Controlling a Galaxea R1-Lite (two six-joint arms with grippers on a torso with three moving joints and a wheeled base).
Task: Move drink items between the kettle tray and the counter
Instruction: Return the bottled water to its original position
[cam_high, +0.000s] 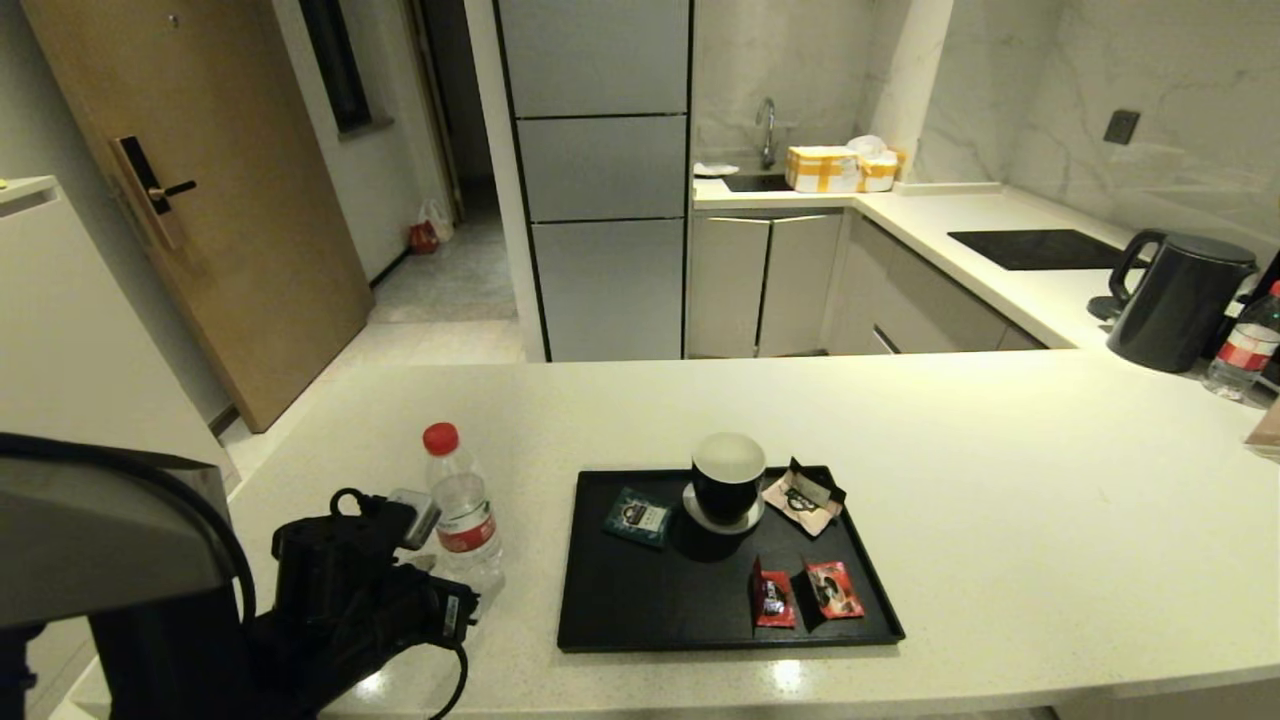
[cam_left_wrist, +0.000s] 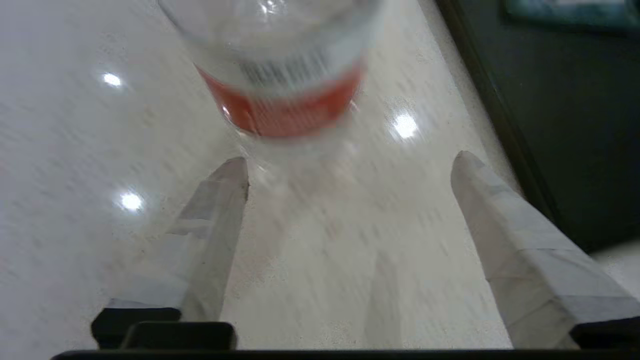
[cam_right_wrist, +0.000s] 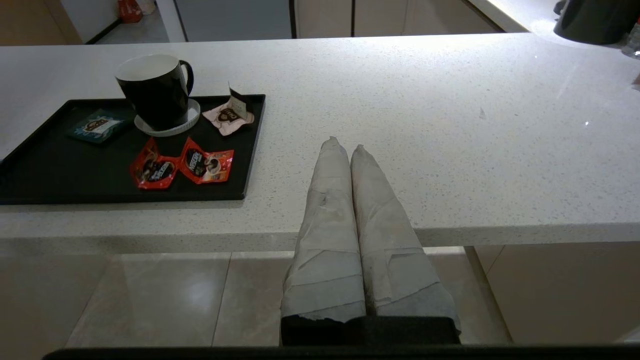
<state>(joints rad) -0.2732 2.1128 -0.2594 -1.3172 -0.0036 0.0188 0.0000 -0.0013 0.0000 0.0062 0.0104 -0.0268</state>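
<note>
- The small clear water bottle (cam_high: 462, 505) with a red cap and red label stands upright on the pale speckled worktop (cam_high: 1000, 500), just beside the left rim of the kettle tray (cam_high: 650, 600) and off it.
- The left hand (cam_left_wrist: 350, 162) sits low on the worktop just short of the bottle's base; its taped fingers (cam_left_wrist: 215, 215) are spread wide, with the bottle beyond the tips and clear of both. In the head view the foot of the bottle shows just beyond the arm's dark wrist.
- On the black tray, two red sachets (cam_high: 773, 597) with dark print lie side by side near the front right corner.
- A black mug (cam_high: 727, 480) with a white inside stands on a white coaster (cam_high: 722, 515) towards the back of the tray; a teal sachet (cam_high: 637, 517) lies to its left and a pale pink sachet (cam_high: 800, 497) to its right.
- The right hand (cam_right_wrist: 348, 148) hangs before the front edge of the worktop, to the right of the tray, its two taped fingers pressed together and holding nothing.
- At the far right of the worktop stand a black electric kettle (cam_high: 1180, 300) and, just beside it, a second bottle (cam_high: 1243, 350) with a red label.
- Behind are a black hob panel (cam_high: 1035, 248), a sink with a tap (cam_high: 765, 130) and a wooden door (cam_high: 200, 200).
</note>
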